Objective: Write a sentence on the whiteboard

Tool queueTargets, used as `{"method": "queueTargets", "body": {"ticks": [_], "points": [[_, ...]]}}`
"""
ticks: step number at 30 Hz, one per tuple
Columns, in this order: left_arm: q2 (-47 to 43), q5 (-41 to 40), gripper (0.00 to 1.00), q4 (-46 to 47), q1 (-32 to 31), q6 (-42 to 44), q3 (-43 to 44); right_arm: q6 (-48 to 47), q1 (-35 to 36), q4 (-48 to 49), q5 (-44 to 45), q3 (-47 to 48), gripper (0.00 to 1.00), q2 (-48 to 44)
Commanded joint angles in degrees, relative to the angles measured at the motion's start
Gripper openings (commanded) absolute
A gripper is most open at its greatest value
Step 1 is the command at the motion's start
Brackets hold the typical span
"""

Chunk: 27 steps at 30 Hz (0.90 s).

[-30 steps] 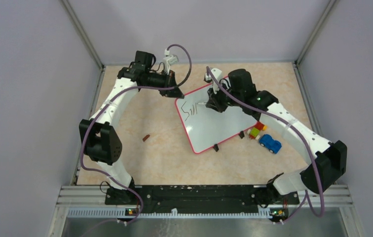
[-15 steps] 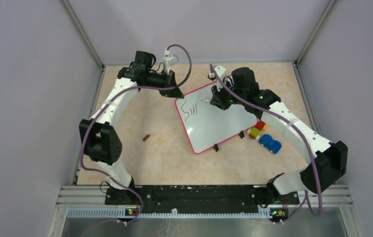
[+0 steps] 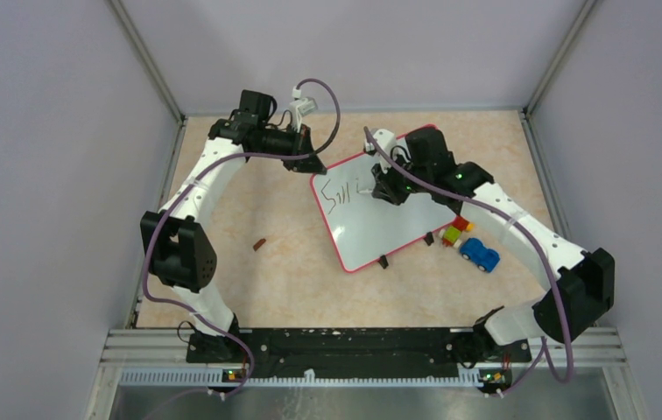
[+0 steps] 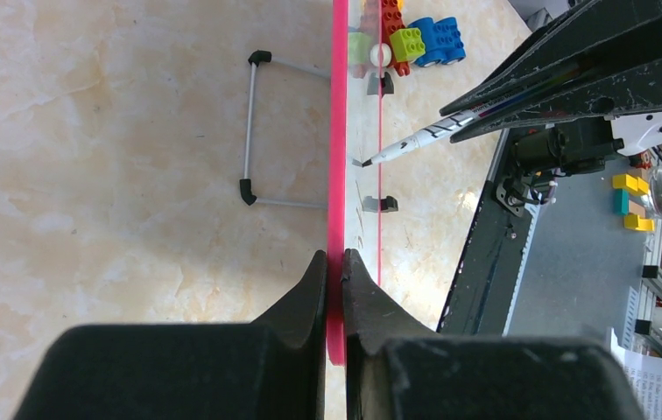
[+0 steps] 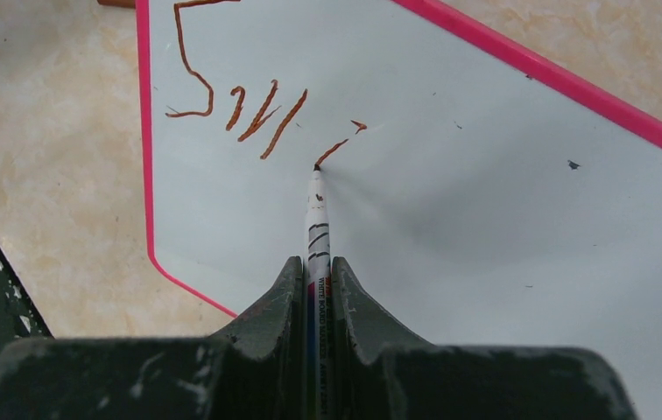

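Right wrist, marker tip on whiteboard, brownish-red strokes

The left arm stretches forward and bends inward, left gripper pinched tight on the rim of the whiteboard — the right arm reaches from the other side, right gripper tipped downward, jaws clamped around a marker.

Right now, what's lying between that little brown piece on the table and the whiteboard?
Nothing. In the top view only bare tabletop separates the brown piece from the whiteboard.
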Motion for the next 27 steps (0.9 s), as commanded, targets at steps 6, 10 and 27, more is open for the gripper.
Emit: {"method": "queueTargets", "body": {"ticks": [6,10,27], "points": [[-0.2,-0.1,0.0,-1.2,-1.1,1.1,0.1,-2.3,0.4,-1.0,2.9,3.4,0.0,-0.8],[-0.1,0.1,0.0,-1.2,-1.1,1.0,0.2,-1.5,0.3,-1.0,2.4,7.1,0.0,-1.0],[-0.9,-0.2,0.0,-1.5,-1.2,1.3,0.1,-0.7,0.2,2.1,3.4,7.5,0.0,3.0]]}}
